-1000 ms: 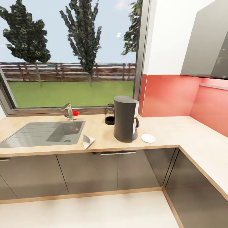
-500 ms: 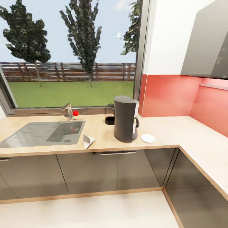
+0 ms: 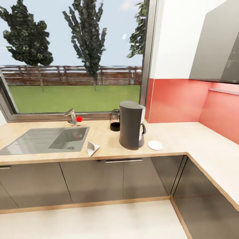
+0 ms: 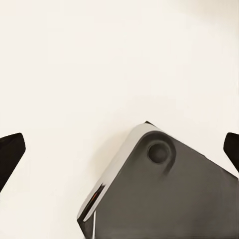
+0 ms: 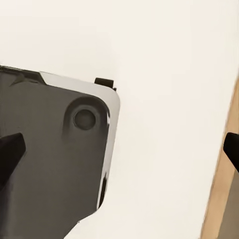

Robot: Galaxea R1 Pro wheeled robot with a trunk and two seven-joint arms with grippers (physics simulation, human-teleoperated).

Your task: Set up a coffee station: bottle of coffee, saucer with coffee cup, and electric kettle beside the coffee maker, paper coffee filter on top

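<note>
From the head camera I see the counter (image 3: pixel 186 137) running under the window, with the coffee maker (image 3: pixel 130 124) standing upright near its front edge. Just beside it at 3 o'clock lies the white saucer (image 3: pixel 155 145), flat and bare. Behind the coffee maker at 11 o'clock stands a glass bottle of coffee (image 3: pixel 115 120), dark at the base. At 9 o'clock, near the sink (image 3: pixel 33 141), a paper coffee filter (image 3: pixel 92 148) lies folded by the counter edge. I judge the filter light and floppy, best pinched at its raised edge; the saucer is stiff, thin and probably slippery, so its rim is the hold; the glass bottle is fragile and should be taken around its body. From the left wrist camera, the left end effector (image 4: pixel 119 154) has its dark fingertips wide apart with nothing between them, above pale floor and a corner of the robot's base. From the right wrist camera, the right end effector (image 5: pixel 119 149) is likewise spread and holding nothing.
</note>
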